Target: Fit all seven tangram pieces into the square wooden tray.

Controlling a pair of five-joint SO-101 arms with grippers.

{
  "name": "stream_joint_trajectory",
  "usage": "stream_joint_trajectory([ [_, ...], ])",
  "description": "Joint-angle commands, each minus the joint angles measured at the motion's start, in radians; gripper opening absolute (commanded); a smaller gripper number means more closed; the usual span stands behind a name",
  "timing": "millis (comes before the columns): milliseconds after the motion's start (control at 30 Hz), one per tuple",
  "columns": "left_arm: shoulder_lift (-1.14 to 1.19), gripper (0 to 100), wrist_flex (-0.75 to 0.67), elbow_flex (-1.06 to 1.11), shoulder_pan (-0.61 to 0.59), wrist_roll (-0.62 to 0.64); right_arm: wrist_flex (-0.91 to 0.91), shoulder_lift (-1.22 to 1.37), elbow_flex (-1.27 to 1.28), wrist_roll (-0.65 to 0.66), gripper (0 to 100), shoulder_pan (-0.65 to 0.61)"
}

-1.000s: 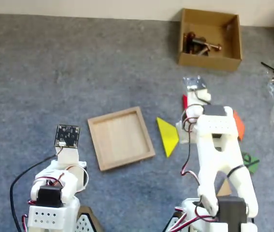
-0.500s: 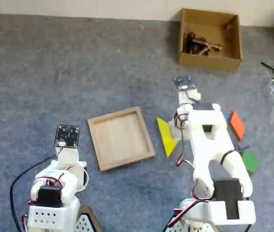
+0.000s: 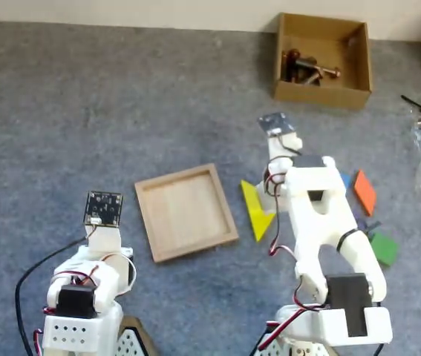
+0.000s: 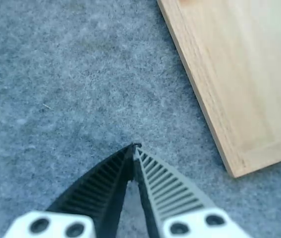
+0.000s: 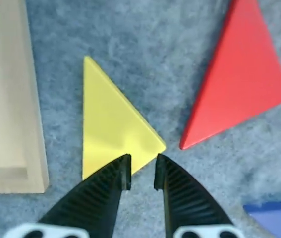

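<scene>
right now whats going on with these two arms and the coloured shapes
Two robot arms are working on a tangram puzzle. The right claw, open a little, is over a corner of the yellow triangle, which lies on the carpet beside the wooden tray. The left claw is shut, above the carpet near a tray corner. The red triangle, the orange piece and the green piece lie on the carpet outside the tray.
</scene>
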Motion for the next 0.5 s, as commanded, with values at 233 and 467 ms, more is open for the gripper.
stream_joint_trajectory([
  [233,-0.007,1,-0.002,0.019,0.015,0.008,-0.019,-0.019,-0.045,0.048,25.3,-0.03],
  [467,-0.007,1,-0.002,0.019,0.015,0.008,-0.021,-0.019,-0.045,0.005,25.3,-0.094],
])
